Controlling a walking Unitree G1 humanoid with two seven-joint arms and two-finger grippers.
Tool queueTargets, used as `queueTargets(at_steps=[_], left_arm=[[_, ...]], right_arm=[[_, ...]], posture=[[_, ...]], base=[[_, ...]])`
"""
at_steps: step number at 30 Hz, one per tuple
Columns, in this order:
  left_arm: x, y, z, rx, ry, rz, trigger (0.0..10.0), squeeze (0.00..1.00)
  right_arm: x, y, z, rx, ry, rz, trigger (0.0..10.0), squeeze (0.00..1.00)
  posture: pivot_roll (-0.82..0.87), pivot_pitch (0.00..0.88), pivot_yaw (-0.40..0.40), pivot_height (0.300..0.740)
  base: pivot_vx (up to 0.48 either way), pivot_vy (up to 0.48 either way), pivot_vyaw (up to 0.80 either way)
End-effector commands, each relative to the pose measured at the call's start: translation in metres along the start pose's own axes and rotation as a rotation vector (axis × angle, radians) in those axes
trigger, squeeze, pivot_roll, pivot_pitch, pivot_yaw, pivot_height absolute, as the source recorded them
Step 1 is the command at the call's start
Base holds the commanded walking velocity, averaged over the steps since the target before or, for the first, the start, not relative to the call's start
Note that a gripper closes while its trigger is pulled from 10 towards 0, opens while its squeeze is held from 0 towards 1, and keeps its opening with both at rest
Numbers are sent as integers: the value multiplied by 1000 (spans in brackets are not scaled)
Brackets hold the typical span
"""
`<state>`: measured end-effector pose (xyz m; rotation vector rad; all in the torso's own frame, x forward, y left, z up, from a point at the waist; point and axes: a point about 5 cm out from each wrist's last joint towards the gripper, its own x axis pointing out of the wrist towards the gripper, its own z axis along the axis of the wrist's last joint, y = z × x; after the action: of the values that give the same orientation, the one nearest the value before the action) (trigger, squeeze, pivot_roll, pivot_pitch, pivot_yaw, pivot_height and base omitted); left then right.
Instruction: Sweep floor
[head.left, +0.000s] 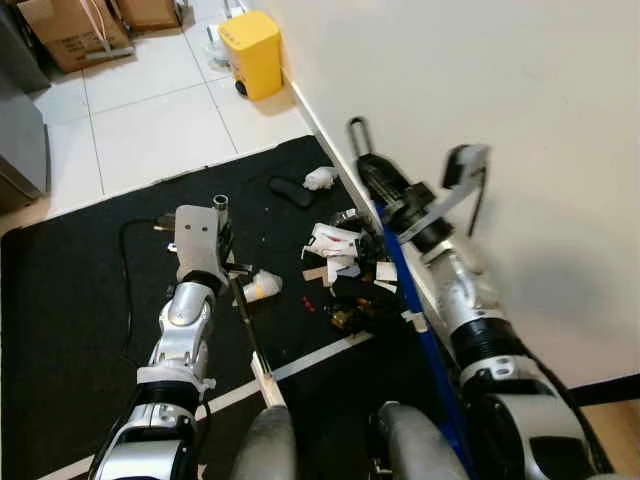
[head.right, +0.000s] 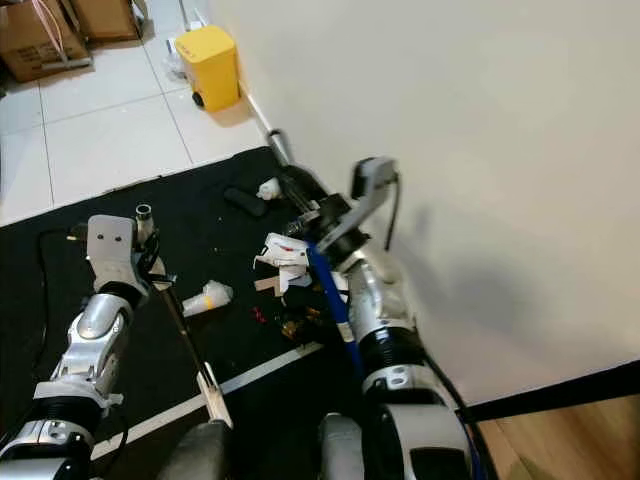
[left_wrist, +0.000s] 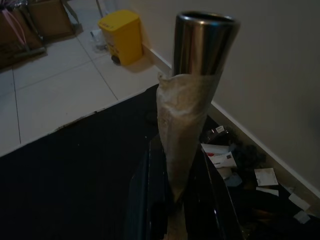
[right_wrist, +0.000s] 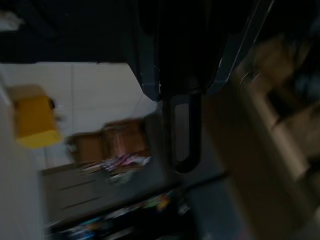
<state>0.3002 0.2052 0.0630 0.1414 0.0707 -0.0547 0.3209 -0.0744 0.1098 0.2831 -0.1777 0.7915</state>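
A long blue-handled broom (head.left: 415, 300) is being gripped near its top by the right hand (head.left: 385, 200), beside the wall. A metal dustpan handle (left_wrist: 192, 95) is being clenched by the left hand (head.left: 215, 262). Scattered litter (head.left: 345, 265), judged light, is lying on the black mat (head.left: 70, 300).

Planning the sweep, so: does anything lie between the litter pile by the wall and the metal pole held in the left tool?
Yes. A crumpled white cup and small red scraps lie on the black mat between the scattered litter pile and the taped metal pole in the left tool.
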Motion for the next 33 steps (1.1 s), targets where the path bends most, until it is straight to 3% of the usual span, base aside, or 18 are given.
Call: queueTargets(at_steps=[1,3,4,6,7,10,11,15,16,20,25,29,33], left_arm=[[-2,-4,0,24,-18,-16,10000,0],[-2,-6,-2,29,-10,-18,10000,0],[-2,-6,-2,29,-10,-18,10000,0],[-3,-4,-5,47,11,-11,10000,0],[-3,-4,-5,47,11,-11,10000,0],[-4,-2,-7,61,21,-10,10000,0],[-4,-2,-7,61,21,-10,10000,0],[-1,-3,-6,64,22,-24,10000,0],[-1,-3,-6,64,22,-24,10000,0],[1,-8,-4,63,13,-37,10000,0],[3,-9,-4,67,10,-42,10000,0],[4,-11,-3,73,8,-51,10000,0],[5,-13,-3,72,5,-56,10000,0]], right_arm=[[-16,-1,-19,-8,70,-43,10000,0],[-38,-13,-28,-4,98,-153,10000,0],[-38,-13,-28,-4,98,-153,10000,0],[-70,-34,-29,-23,109,-297,10000,0],[-70,-34,-29,-23,109,-297,10000,0],[-126,-59,-22,-169,158,-466,10000,0],[-126,-59,-22,-169,158,-466,10000,0],[-182,-79,-16,-304,290,-649,10000,0],[-182,-79,-16,-304,290,-649,10000,0],[-231,-100,3,-423,316,-967,10000,0],[-253,-110,15,-440,268,-1146,10000,0],[-252,-109,17,-513,285,-1131,10000,0],[-254,-109,10,-469,287,-1178,10000,0]], posture=[[59,48,13,740],[59,48,16,740],[59,48,16,740],[55,50,22,740],[55,50,22,740],[48,49,31,740],[48,49,31,740],[34,41,43,740],[34,41,43,740],[26,32,55,740],[24,28,60,740],[22,22,63,740],[30,24,59,740]], base=[[0,0,0],[0,0,0],[0,0,0],[0,0,0],[0,0,0],[0,0,0],[0,0,0],[0,0,0],[0,0,0],[0,0,0],[0,0,0],[0,0,0],[0,0,0]])
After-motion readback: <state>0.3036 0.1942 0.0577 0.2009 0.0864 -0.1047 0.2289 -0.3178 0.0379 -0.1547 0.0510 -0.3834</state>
